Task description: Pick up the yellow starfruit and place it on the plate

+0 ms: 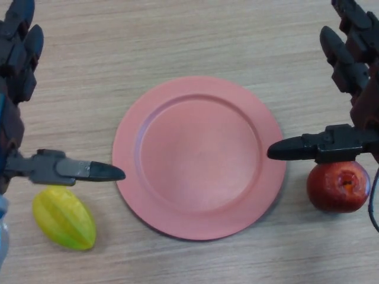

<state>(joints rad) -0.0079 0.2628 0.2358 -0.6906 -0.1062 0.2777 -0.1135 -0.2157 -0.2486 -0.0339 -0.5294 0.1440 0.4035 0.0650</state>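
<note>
The yellow starfruit (64, 218) lies on the table at the lower left, just left of the plate. The pink plate (199, 155) sits in the middle of the table with nothing on it. My left hand (18, 65) is at the left edge, open, fingers straight and pointing away; its thumb (83, 170) reaches right just above the starfruit, towards the plate's rim. My right hand (352, 56) is at the right edge, open, with its thumb (314, 147) pointing left over the plate's right rim.
A red apple (338, 186) lies on the table right of the plate, under my right thumb. The table is light wood.
</note>
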